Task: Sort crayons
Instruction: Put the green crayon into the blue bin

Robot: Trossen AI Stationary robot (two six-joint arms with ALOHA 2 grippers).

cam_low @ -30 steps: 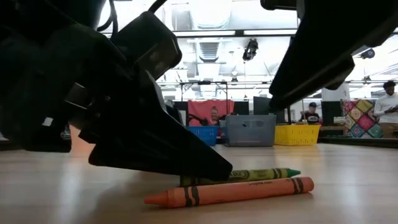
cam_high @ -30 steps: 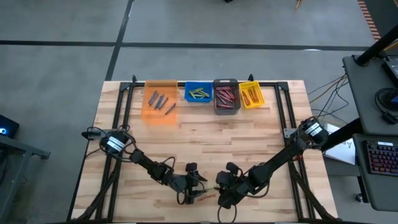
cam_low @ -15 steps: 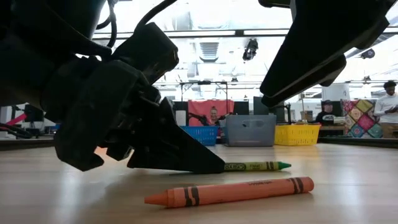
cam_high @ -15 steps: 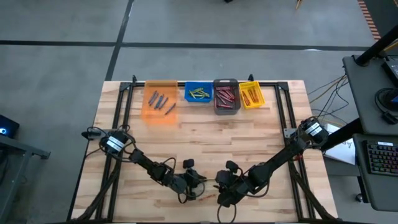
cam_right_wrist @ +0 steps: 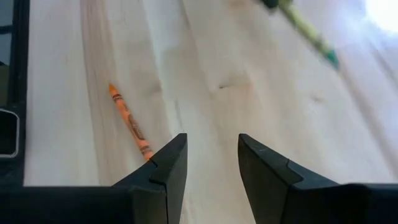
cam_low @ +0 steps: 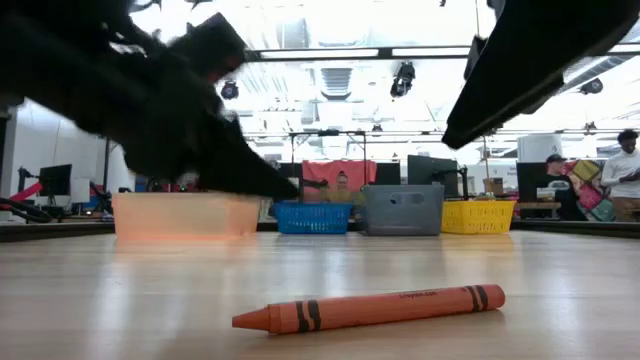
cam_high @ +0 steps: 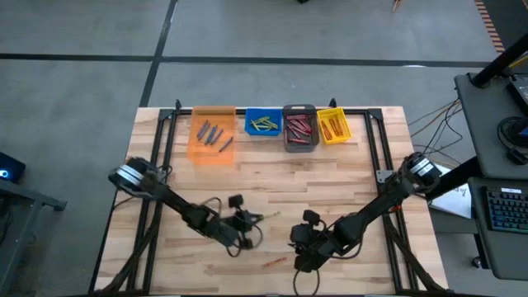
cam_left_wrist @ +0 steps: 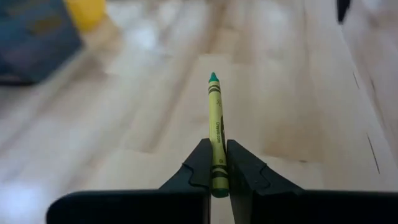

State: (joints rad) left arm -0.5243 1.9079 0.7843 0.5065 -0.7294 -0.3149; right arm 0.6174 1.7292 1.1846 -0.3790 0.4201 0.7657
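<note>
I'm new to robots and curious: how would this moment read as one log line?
left gripper: shut on green-yellow wax crayon, lifted | right gripper: open, waiting | orange wax crayon: on wooden table

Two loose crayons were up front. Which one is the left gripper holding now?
The green-yellow crayon: it is pinched between the left gripper's shut fingers, lifted clear of the table. The orange crayon lies flat on the wood, untouched, near the open right gripper.

High: overhead, straight down.
Low: tabletop level, facing 12 o'clock.
Shared: orange crayon [cam_low: 370, 308], also in the right wrist view.

bare wood [cam_high: 330, 177] mid-table, bins [cam_high: 285, 125] lining far edge
</note>
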